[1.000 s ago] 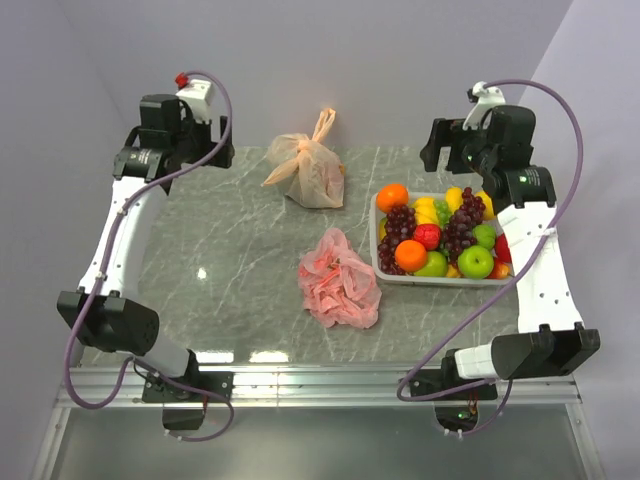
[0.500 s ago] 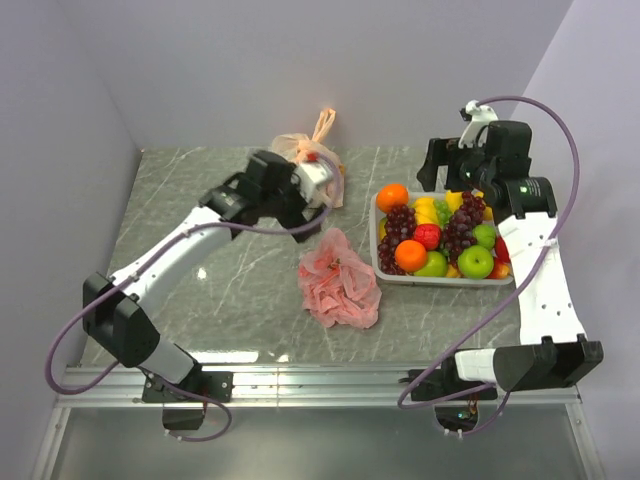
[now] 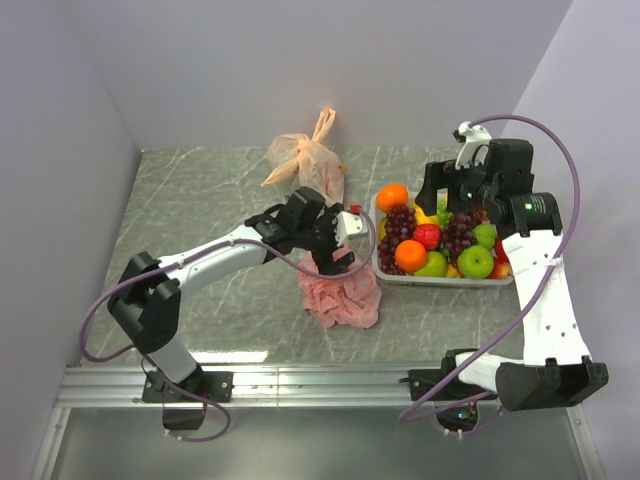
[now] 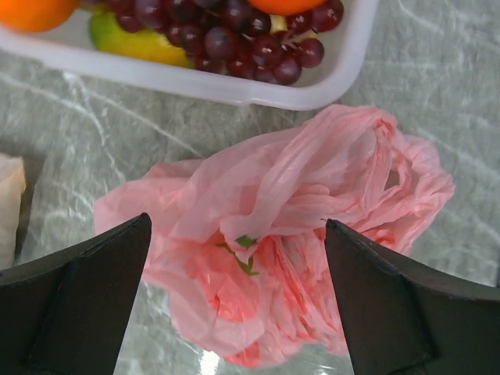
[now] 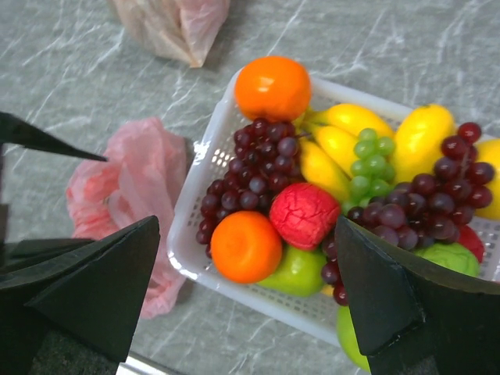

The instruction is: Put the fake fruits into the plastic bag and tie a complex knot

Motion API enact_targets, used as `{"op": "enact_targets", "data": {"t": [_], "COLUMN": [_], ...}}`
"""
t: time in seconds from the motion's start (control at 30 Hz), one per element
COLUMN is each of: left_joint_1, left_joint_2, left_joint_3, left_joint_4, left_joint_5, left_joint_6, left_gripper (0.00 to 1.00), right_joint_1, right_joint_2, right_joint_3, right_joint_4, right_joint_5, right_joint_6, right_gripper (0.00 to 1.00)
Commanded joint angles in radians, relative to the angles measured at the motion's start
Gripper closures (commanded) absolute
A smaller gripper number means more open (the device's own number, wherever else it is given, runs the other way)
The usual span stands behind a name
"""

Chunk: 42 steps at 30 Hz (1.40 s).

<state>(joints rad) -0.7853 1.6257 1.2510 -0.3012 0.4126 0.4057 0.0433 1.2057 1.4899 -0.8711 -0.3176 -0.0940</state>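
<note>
Grey marbled tabletop (image 3: pixel 200 210), lilac walls (image 3: pixel 300 60); left pincer (image 4: pixel 238 226) wide over pink bag (image 4: pixel 273 180), right pincer (image 5: pixel 247 226) wide over fruits (image 5: pixel 246 246).

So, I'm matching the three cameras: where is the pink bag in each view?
Top external: pink bag at centre, just left of the white basket.
Left wrist: middle of frame, basket along the top.
Right wrist: left side, left of the basket.
Shared landmark: the white basket.
</note>
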Motion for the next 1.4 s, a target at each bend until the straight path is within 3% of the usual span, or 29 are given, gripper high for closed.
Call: {"op": "enact_targets", "data": {"t": [0.0,0.17,0.27,0.3,0.37,0.43,0.47,0.5,0.67,0.73,0.87,1.03,1.37], "left_joint_1": [-0.015,-0.025,-0.012,-0.005,0.035,0.063,0.079,0.089,0.173,0.227,0.354,0.435,0.524], "left_joint_2": [0.029,0.088,0.086,0.070,0.036,-0.029,-0.052,-0.102,-0.201,-0.208,-0.236,-0.240,-0.205], "left_joint_3": [-0.013,-0.015,0.005,0.007,0.005,0.005,0.007,0.013,0.044,0.077,0.054,0.064,0.039], "left_joint_4": [0.088,0.094,0.045,0.034,-0.004,-0.027,-0.032,-0.047,-0.084,-0.165,-0.179,-0.170,-0.145], "left_joint_5": [0.063,-0.049,-0.070,-0.052,0.001,0.080,0.084,0.083,-0.067,-0.005,0.110,0.196,0.350], "left_joint_6": [0.119,0.168,0.156,0.148,0.098,0.050,-0.008,-0.039,-0.397,-0.499,-0.707,-0.864,-1.093], "left_gripper": [0.01,0.06,0.29,0.44,0.58,0.80,0.96,1.00,1.00,1.00,1.00,1.00,1.00], "right_joint_1": [0.000,0.000,0.001,0.003,0.007,0.041,0.062,0.087,0.294,0.311,0.357,0.437,0.682], "right_joint_2": [-0.011,-0.009,-0.014,-0.011,0.002,0.017,0.017,0.011,0.020,0.040,0.019,0.026,0.054], "right_joint_3": [0.015,0.027,0.020,0.012,0.016,0.017,0.006,-0.003,-0.025,-0.023,-0.066,-0.059,-0.125], "right_joint_4": [-0.042,-0.039,-0.025,-0.013,-0.015,-0.019,-0.011,0.018,0.090,0.119,0.237,0.284,0.403], "right_joint_5": [-0.072,-0.118,-0.164,-0.167,-0.189,-0.192,-0.178,-0.154,-0.002,-0.021,-0.060,-0.103,0.130], "right_joint_6": [-0.026,-0.021,-0.023,-0.020,-0.027,-0.038,-0.045,-0.044,-0.038,-0.030,-0.030,-0.044,-0.177], "right_gripper": [0.00,0.00,0.00,0.00,0.00,0.00,0.00,0.00,0.00,0.00,0.00,0.00,0.00]}}
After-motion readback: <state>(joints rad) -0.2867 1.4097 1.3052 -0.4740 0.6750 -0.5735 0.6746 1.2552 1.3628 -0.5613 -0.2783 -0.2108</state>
